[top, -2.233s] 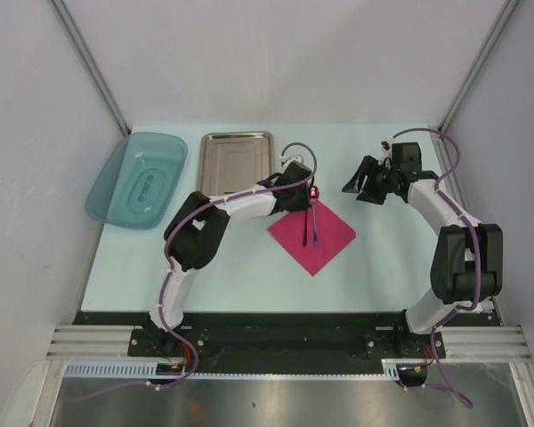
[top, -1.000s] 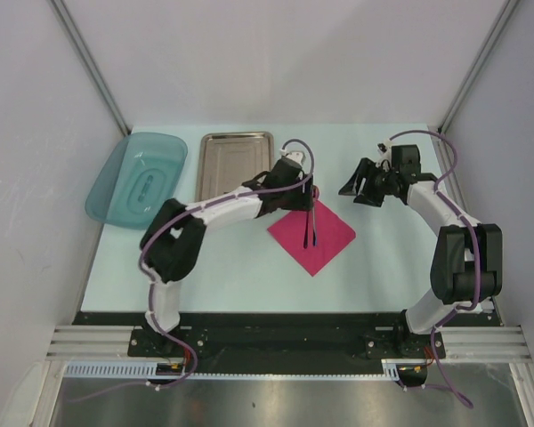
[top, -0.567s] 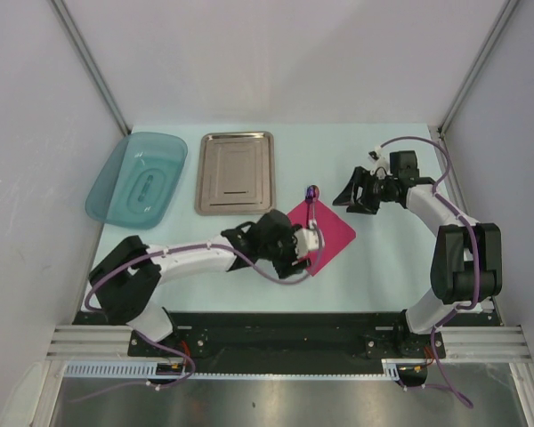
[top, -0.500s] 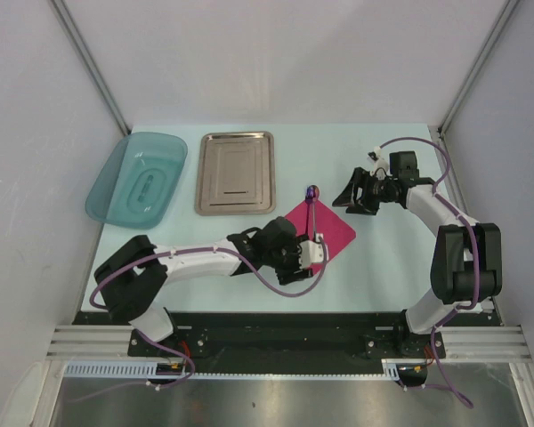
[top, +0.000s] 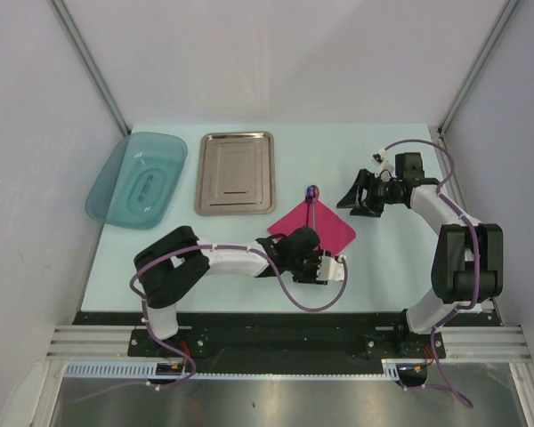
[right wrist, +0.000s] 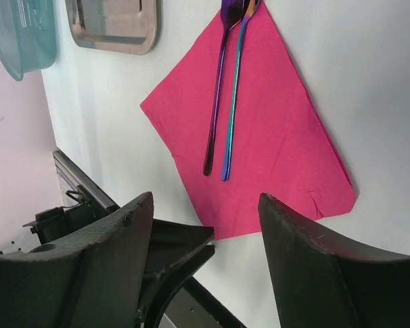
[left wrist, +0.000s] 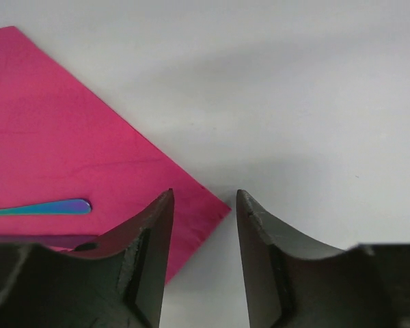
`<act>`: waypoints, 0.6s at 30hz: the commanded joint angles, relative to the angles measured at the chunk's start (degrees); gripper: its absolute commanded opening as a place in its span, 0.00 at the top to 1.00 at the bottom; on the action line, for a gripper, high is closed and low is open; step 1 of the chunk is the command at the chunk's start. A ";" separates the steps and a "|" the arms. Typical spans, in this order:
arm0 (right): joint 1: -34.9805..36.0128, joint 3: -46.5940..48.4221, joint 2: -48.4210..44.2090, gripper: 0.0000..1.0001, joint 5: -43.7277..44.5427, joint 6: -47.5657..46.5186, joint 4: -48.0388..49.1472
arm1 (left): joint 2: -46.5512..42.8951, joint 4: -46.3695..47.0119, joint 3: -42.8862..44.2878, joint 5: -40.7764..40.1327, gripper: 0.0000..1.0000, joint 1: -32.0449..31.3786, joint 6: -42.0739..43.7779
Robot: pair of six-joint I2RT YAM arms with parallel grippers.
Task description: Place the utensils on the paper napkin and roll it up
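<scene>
Now we are seeing the left gripper (left wrist: pixel 203 197) sitting low at the near corner of the napkin (top: pixel 331 224). About two seconds back it was at the far corner, over the heads of the utensils. The left arm is folding across the front of the table (top: pixel 383 267) to reach this spot. Its jaws are standing a narrow gap apart and gripping nothing. The napkin's corner is pointing into that gap, and one finger is overlapping the paper's edge in the wrist view; we cannot tell whether it is touching.

Fork (right wrist: pixel 217 89) and spoon (right wrist: pixel 234 89) are lying side by side along the napkin's diagonal, handles toward the near corner, heads poking past the far one.

Right gripper (top: pixel 349 205) is hovering just off the napkin's far-right side, barely moved, jaws wide and empty.

Tray (top: pixel 236 173) and dish (top: pixel 138 178) are sitting side by side at far left.

We are reading this as placing done and rolling about to start. The next move is probably pinching that corner and turning it over the handles. Thin paper may be slipping from the pinch or dragging the utensils askew.
</scene>
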 commanded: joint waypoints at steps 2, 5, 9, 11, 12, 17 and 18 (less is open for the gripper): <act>-0.53 -0.40 -0.55 0.32 -1.60 -0.85 -0.63 | 3.46 -0.43 3.76 -0.20 0.60 0.96 2.38; -0.53 -0.32 -0.55 0.33 -1.77 -0.76 -0.54 | 3.91 -2.01 4.64 -0.20 0.76 1.22 2.56; -0.53 -0.49 -0.64 0.33 -1.95 -0.85 -0.45 | 2.59 -2.72 4.82 1.64 0.93 1.14 1.51; -0.53 -0.93 -0.90 0.33 -2.12 -0.94 -0.54 | 2.32 -3.42 5.78 2.61 0.99 0.87 -0.16; -0.53 -1.11 -0.99 0.33 -2.04 -1.03 -0.63 | 2.32 -3.68 6.05 2.70 1.00 0.70 -0.69; -0.53 -1.81 -1.78 0.34 -2.21 -1.46 -0.81 | 1.18 -5.26 8.07 4.98 1.00 0.61 -2.54; -0.53 -1.81 -1.78 0.34 -2.30 -1.38 -0.98 | 1.09 -5.79 8.51 5.42 1.00 0.69 -2.80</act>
